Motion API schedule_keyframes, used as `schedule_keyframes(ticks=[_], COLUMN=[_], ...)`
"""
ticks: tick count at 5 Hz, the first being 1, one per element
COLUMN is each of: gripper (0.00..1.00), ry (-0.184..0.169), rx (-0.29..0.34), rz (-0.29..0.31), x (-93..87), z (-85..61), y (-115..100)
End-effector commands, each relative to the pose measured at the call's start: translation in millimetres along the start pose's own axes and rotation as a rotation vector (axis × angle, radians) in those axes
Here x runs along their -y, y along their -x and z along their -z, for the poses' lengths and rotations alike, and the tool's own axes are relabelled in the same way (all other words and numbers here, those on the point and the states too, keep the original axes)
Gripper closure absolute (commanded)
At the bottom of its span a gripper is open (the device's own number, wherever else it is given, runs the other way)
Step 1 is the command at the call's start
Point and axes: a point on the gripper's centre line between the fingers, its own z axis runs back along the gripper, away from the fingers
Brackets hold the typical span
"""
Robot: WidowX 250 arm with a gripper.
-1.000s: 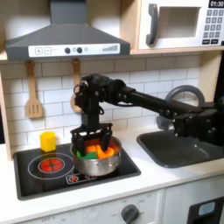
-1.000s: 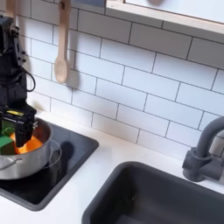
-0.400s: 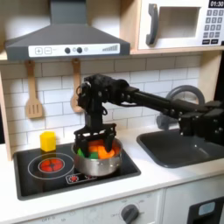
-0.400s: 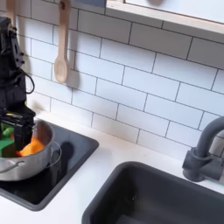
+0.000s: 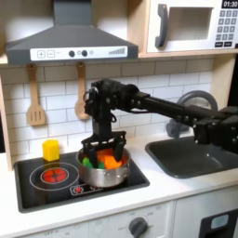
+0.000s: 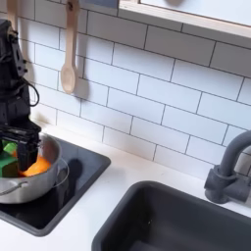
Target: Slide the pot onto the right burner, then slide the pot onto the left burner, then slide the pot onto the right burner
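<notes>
Silver pot (image 5: pixel 102 170) sits on the right burner (image 5: pixel 110 178); my gripper (image 5: pixel 102 149) reaches inside, fingers spread apart over the food.

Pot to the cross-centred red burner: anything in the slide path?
Nothing visible. The pot sits on the cooktop's right side in the first exterior view, gripper down in it; the left burner is bare. The yellow cup stands behind.

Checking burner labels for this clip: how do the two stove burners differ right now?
The left burner lies uncovered, a red ringed circle with a red centre split by a dark cross; the right burner is almost wholly hidden under the pot. The claw hangs over the right burner, not the left burner. Both are printed flat on the black stovetop.
</notes>
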Motion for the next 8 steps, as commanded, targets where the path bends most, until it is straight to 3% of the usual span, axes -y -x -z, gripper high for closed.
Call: schedule_keyframes(ticks=[1, 2, 5, 6, 7, 8], gripper=[0.19, 1.00, 1.00, 0.00, 0.00, 0.00], ry=[-0.020, -0.030, -0.019, -0.013, 0.032, 0.084], rx=[0.011, 0.015, 0.028, 0.023, 0.029, 0.014], rz=[-0.010, -0.024, -0.014, -0.019, -0.002, 0.076], x=[-1.1, -3.7, 3.9, 4.9, 10.9, 12.7], z=[1.5, 2.4, -4.2, -3.7, -11.9, -11.4], y=[-1, -1, -5, -4, -2, -3])
